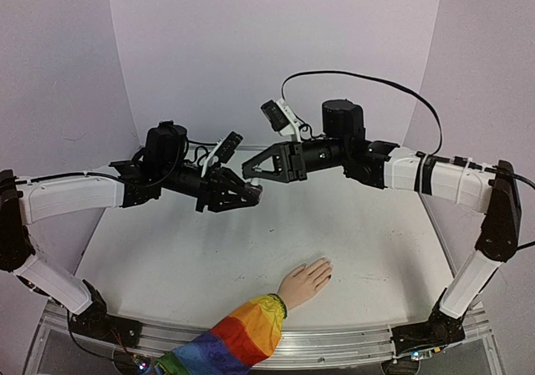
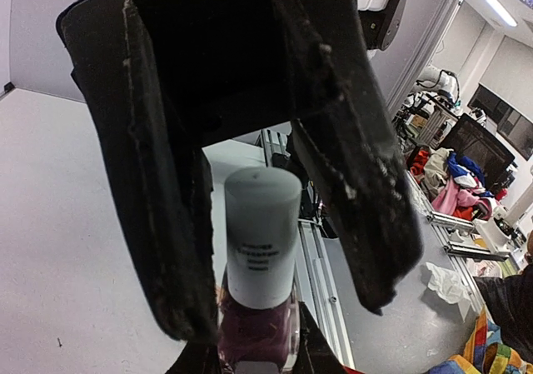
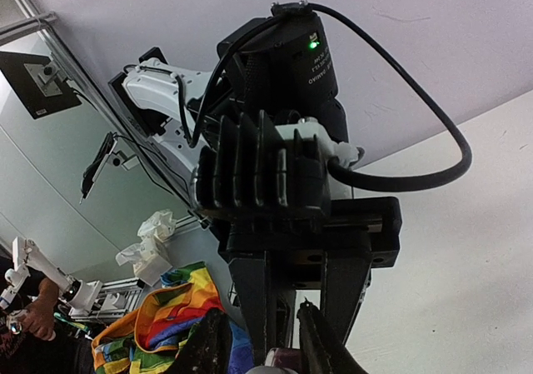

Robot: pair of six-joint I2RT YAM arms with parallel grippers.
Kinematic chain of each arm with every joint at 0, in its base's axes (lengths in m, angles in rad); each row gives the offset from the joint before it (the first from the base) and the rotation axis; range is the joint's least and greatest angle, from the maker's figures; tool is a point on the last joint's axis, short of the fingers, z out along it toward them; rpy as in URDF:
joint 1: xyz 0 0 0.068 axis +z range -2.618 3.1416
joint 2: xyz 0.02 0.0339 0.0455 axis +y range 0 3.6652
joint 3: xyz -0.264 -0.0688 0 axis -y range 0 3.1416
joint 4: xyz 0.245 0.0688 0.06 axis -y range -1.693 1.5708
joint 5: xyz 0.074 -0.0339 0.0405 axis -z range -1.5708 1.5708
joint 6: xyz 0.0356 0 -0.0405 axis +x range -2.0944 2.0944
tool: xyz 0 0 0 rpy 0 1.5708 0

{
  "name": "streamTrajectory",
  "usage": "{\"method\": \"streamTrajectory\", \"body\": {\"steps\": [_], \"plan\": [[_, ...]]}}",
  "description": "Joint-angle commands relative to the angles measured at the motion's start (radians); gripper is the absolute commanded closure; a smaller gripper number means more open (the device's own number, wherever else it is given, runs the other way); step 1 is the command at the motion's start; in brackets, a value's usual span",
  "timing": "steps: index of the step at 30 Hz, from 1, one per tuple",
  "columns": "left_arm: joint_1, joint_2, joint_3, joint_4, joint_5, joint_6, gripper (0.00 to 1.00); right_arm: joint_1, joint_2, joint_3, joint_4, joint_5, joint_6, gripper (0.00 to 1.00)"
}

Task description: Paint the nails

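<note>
Two arms meet in mid-air at the centre of the overhead view, well above the bench (image 1: 167, 258). My read is that I'm at the uncapping step, with the brush not yet out.

The left arm (image 1: 75, 195) has its jaws open around the polish bottle's cap, pale cap toward its camera and purple glass below. The right arm (image 1: 426, 174) reaches in from the left of the frame, its jaws almost tip to tip with the left ones. In the right wrist view those jaws sit at the bottom edge with a narrow gap between them. A sliver of pale and purple shows in that gap, but I cannot tell whether they bite or only flank the bottle.

The nails (image 1: 326, 276) are on the mannequin hand (image 1: 305, 281), lying on the bench at lower centre. Its rainbow sleeve (image 1: 242, 335) runs off to the lower left, well apart from both arms. One nail shows a dark spot.

Next I'd want a firm hold on the cap, a twist, then the brush drawn out straight.
</note>
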Motion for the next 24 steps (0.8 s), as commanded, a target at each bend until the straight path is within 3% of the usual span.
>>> {"method": "streamTrajectory", "body": {"steps": [1, 8, 14, 16, 20, 22, 24], "plan": [[-0.002, -0.007, 0.056, 0.052, 0.013, 0.001, 1.0, 0.006, 0.008, 0.045, 0.062, -0.037, -0.002, 0.72], [-0.002, -0.037, 0.036, 0.051, -0.113, 0.019, 1.0, 0.008, 0.005, 0.022, 0.061, -0.001, -0.005, 1.0], [-0.001, -0.102, -0.022, 0.05, -0.547, 0.052, 1.0, 0.024, 0.017, -0.001, 0.052, 0.184, 0.022, 1.0], [-0.001, -0.126, -0.041, 0.048, -0.687, 0.08, 1.0, 0.051, 0.027, 0.002, 0.039, 0.373, 0.044, 1.0], [0.0, -0.166, -0.067, 0.043, -0.863, 0.109, 1.0, 0.215, 0.101, 0.14, -0.276, 1.152, 0.11, 1.0], [-0.001, -0.174, -0.072, 0.043, -0.892, 0.115, 1.0, 0.298, 0.152, 0.19, -0.328, 1.309, 0.179, 1.0], [-0.002, -0.176, -0.072, 0.043, -0.896, 0.117, 1.0, 0.345, 0.198, 0.237, -0.337, 1.367, 0.214, 1.0]]}}
